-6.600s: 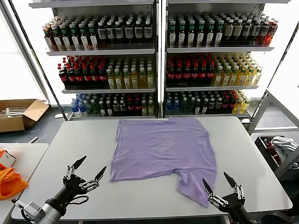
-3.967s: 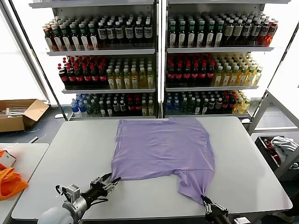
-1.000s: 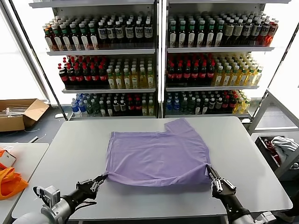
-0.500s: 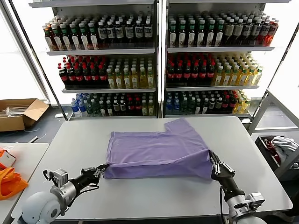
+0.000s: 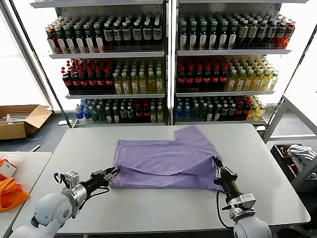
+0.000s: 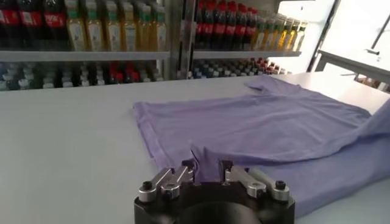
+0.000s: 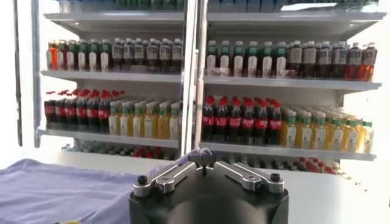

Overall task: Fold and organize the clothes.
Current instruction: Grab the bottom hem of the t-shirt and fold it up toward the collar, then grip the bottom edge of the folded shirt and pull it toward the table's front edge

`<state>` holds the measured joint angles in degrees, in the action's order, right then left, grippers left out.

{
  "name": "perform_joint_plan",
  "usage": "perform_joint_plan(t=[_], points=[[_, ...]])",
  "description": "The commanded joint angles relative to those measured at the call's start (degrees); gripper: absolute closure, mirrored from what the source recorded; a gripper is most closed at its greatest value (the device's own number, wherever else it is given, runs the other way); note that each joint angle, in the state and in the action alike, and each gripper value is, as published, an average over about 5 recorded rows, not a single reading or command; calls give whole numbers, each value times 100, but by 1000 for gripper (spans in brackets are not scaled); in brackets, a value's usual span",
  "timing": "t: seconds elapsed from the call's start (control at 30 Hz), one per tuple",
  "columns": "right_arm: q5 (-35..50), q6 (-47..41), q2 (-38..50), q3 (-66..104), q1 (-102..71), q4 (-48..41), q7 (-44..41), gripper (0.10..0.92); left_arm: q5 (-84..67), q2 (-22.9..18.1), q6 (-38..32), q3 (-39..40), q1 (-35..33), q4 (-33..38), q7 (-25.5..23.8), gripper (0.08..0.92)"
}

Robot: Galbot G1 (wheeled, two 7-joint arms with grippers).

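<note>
The clothes, a lavender T-shirt (image 5: 166, 158), lie folded in half across the white table (image 5: 79, 148), with one sleeve sticking out toward the back right. My left gripper (image 5: 113, 172) sits low at the fold's near left corner. In the left wrist view the left gripper (image 6: 208, 167) is open, and the T-shirt (image 6: 262, 128) has a ridge of its edge standing between the jaws. My right gripper (image 5: 217, 166) is at the near right corner. In the right wrist view the right gripper (image 7: 202, 157) is shut on a small wad of the T-shirt (image 7: 55, 185).
Shelves of bottles (image 5: 163, 64) stand behind the table. A cardboard box (image 5: 20, 121) and orange fabric (image 5: 10, 193) are off to the left. A bin with cloth (image 5: 297, 156) stands to the right. Bare tabletop surrounds the shirt.
Both grippers have carried the shirt's near edge away from me, so the flat shirt is now folded over. The left jaws have parted. The right arm has swung inward.
</note>
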<state>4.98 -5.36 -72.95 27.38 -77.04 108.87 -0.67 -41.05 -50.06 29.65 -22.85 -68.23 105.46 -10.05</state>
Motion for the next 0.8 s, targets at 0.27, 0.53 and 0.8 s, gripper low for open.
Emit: perform_joint_plan(t=[0.27, 0.53, 0.8], points=[[-1248, -1253, 153, -4, -28, 413, 736, 516, 129, -129, -46, -615, -1021, 730, 50, 344], [-872, -1615, 211, 284, -859, 1073, 787, 300, 406, -481, -137, -725, -1636, 1066, 51, 182], [-2, -2045, 50, 383, -1432, 1202, 1052, 204, 507, -707, -151, -642, -1556, 927, 20, 177]])
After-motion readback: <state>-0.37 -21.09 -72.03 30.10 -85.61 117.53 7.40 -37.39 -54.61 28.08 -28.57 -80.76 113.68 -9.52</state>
